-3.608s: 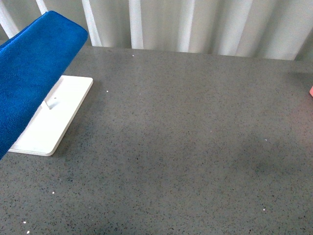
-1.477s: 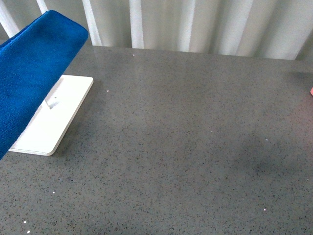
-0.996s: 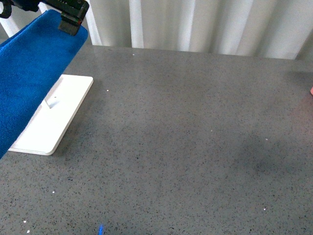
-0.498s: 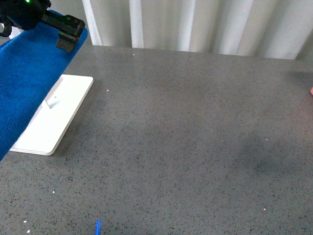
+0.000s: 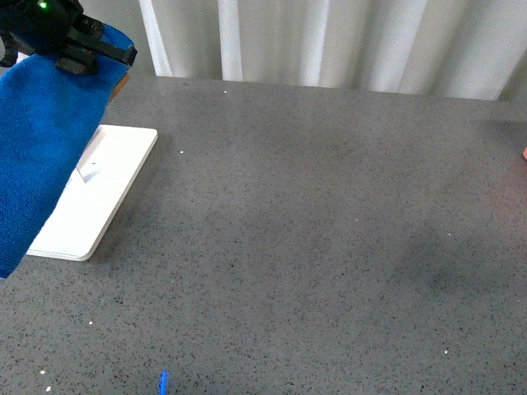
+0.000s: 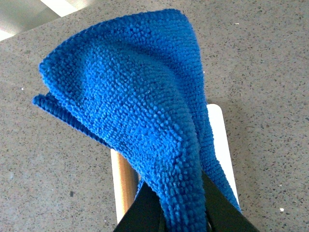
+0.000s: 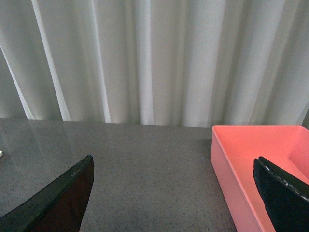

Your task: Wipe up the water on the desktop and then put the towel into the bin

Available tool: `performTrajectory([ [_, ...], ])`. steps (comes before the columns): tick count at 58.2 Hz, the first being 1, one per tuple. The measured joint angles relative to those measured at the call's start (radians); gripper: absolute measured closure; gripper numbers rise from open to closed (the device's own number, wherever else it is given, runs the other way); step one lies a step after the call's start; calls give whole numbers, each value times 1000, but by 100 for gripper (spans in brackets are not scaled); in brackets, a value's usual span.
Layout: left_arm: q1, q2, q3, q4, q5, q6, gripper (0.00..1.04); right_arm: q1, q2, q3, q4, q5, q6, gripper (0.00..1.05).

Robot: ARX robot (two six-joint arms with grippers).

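The blue fluffy towel (image 5: 41, 140) hangs at the far left of the front view, over the white tray. My left gripper (image 5: 86, 51) is shut on its upper end. In the left wrist view the towel (image 6: 135, 96) bunches up out of the black fingers (image 6: 145, 212) of my left gripper (image 6: 181, 217). The grey speckled desktop (image 5: 313, 222) spreads across the view; I cannot make out water on it, only a faint darker patch (image 5: 445, 280). My right gripper (image 7: 169, 203) is open and holds nothing, next to the pink bin (image 7: 260, 159).
A white rectangular tray (image 5: 95, 206) lies on the desktop's left side, under the towel, and shows as the tray (image 6: 219, 140) in the left wrist view. White curtains (image 5: 329, 41) close off the far edge. A small blue speck (image 5: 163, 381) sits near the front edge.
My left gripper came into view at the top left and shut on the towel's upper end. The towel's top has been lifted, leaving the tray about as covered as before.
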Motion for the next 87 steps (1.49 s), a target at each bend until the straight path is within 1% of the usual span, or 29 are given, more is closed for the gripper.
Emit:
performTrajectory([
  [7, 0, -25, -16, 0, 37, -23, 99, 0, 0, 0, 0, 0, 0, 7],
  [27, 30, -105, -22, 11, 90, -30, 99, 0, 0, 0, 0, 0, 0, 7],
  [37, 45, -188, 59, -26, 169, -91, 99, 0, 0, 0, 0, 0, 0, 7],
  [40, 46, -229, 80, -26, 207, -124, 99, 0, 0, 0, 0, 0, 0, 7],
  [48, 21, -351, 88, 28, 308, -229, 99, 0, 0, 0, 0, 0, 0, 7],
  [59, -81, -516, 5, 183, 451, -389, 99, 0, 0, 0, 0, 0, 0, 7],
  [60, -104, -537, -19, 214, 479, -420, 99, 0, 0, 0, 0, 0, 0, 7],
  [64, -153, -567, -70, 276, 516, -471, 99, 0, 0, 0, 0, 0, 0, 7],
  [67, -205, -577, -127, 343, 550, -523, 99, 0, 0, 0, 0, 0, 0, 7],
  [72, -300, -550, -246, 473, 574, -597, 99, 0, 0, 0, 0, 0, 0, 7],
  [77, -384, -477, -353, 625, 575, -666, 99, 0, 0, 0, 0, 0, 0, 7],
  [87, -466, -388, -455, 859, 605, -782, 99, 0, 0, 0, 0, 0, 0, 7],
])
